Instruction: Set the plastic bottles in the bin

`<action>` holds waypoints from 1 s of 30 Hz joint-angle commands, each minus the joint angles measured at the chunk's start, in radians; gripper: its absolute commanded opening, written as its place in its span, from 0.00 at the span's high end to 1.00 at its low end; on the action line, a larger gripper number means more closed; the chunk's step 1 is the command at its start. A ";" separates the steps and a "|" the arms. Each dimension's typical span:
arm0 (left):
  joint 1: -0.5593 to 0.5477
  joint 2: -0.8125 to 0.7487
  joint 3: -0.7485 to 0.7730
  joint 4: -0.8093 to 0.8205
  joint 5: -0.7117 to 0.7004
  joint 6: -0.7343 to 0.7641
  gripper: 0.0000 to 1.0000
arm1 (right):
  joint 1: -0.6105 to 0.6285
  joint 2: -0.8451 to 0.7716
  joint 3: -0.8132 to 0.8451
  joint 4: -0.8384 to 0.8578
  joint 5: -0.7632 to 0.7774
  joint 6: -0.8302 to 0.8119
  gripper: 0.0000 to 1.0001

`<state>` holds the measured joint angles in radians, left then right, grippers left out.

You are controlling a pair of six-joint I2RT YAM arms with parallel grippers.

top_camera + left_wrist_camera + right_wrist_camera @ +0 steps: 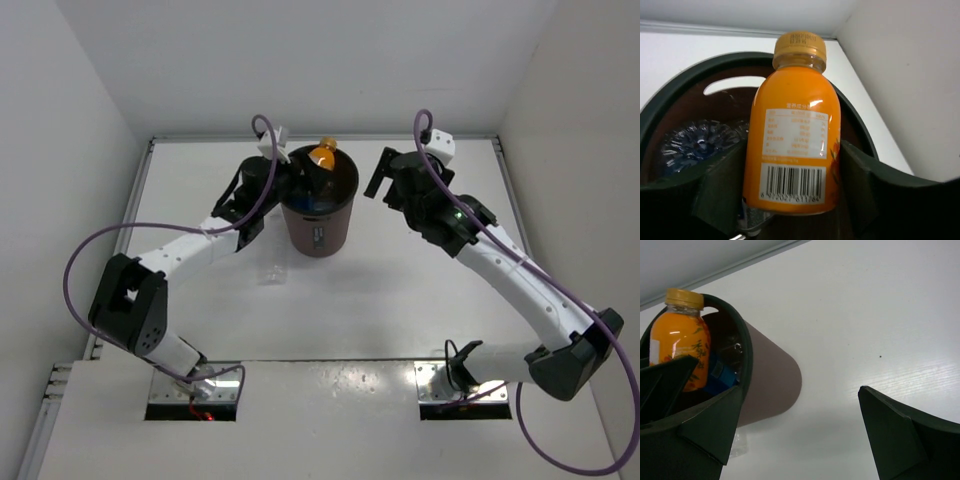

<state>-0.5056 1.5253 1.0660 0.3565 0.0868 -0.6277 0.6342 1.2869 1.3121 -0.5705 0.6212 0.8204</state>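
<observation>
My left gripper (308, 166) is opening around the short orange bottle (323, 155), which is upright over the mouth of the dark brown bin (318, 225). In the left wrist view the orange bottle (795, 100) sits between my fingers (722, 185) above the bin's rim (690, 75). A blue-tinted bottle (695, 145) lies inside the bin. A slim clear bottle (270, 270) lies on the table just left of the bin's base. My right gripper (383, 172) is open and empty, to the right of the bin (770, 375). The clear labelled bottle is in view.
White walls close the table at the back and both sides. The bin stands in the middle near the back. In the right wrist view the orange bottle (677, 340) shows over the rim and the clear bottle (739, 444) peeks out below the bin.
</observation>
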 commanded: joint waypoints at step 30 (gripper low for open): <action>0.286 -0.027 0.267 -0.275 -0.556 0.022 0.00 | -0.042 -0.047 0.020 -0.109 -0.009 0.039 0.01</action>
<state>-0.2558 1.5295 1.3979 0.1589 -0.4057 -0.5663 0.5987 1.2640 1.3418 -0.6857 0.6022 0.8551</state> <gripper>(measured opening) 1.000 0.993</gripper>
